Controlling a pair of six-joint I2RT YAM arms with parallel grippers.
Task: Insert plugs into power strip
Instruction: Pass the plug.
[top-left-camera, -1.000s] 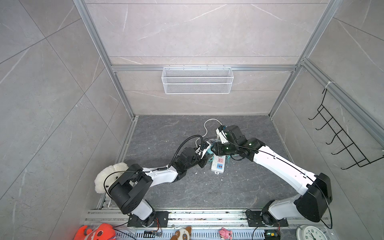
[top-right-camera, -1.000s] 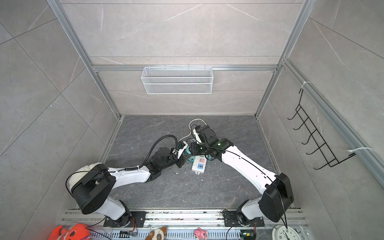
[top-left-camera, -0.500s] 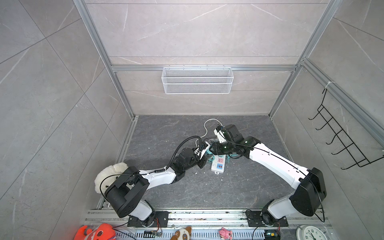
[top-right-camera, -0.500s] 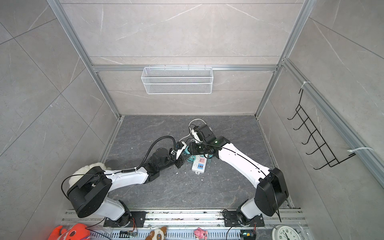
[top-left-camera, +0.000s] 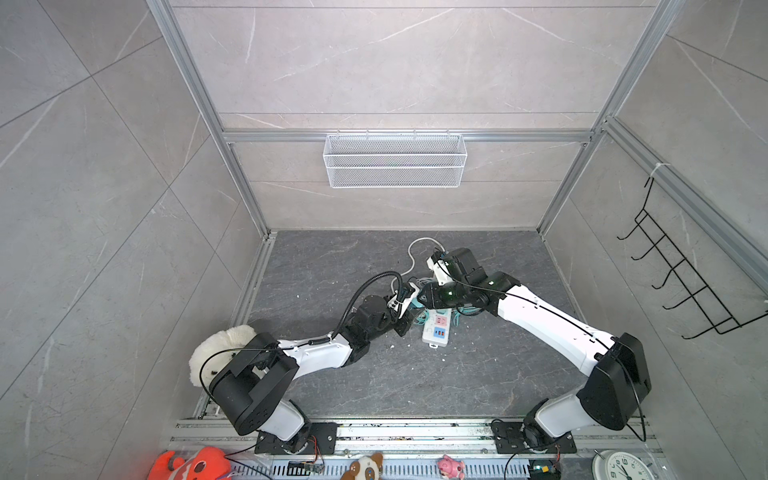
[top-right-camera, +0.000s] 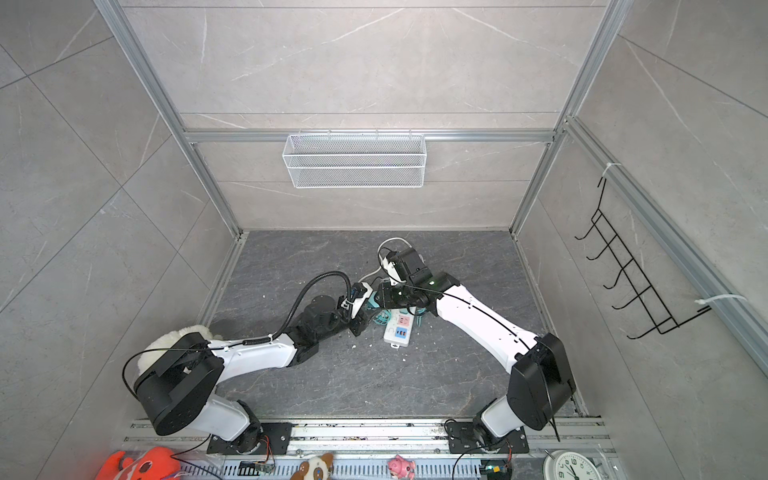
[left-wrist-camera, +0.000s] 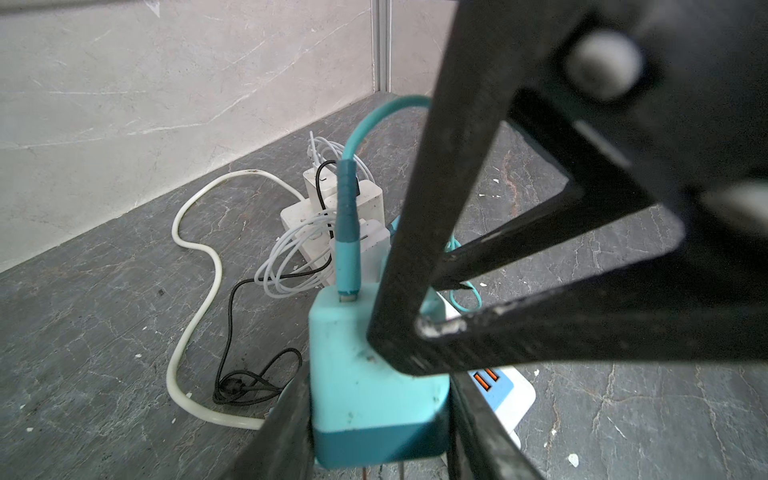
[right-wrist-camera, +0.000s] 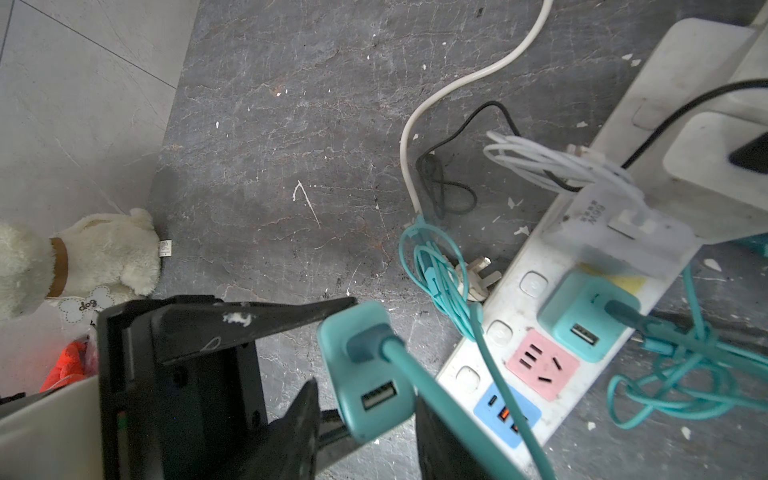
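Power strip (right-wrist-camera: 536, 286): long, white, flat on the floor, pink socket vacant. Three white plugs (right-wrist-camera: 706, 183), apparently seated, and seated teal plug (right-wrist-camera: 586, 316) along its row. Loose teal plug (right-wrist-camera: 365, 374), cable attached, clamped in left gripper (left-wrist-camera: 378, 415) just beside the strip.

Matt, smudged teal plastic plug (left-wrist-camera: 374, 395)

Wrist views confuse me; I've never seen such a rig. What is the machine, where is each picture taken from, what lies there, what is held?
Two robot arms, the left arm and the right arm, stand at a grey table. Both top views look down on everything; each wrist view comes from a camera on that arm's wrist. On the table lies a white power strip with several plugs already seated and its pink socket free. The left fingers appear closed on one teal plug, not yet in a socket; the right fingers are close by, still part open.
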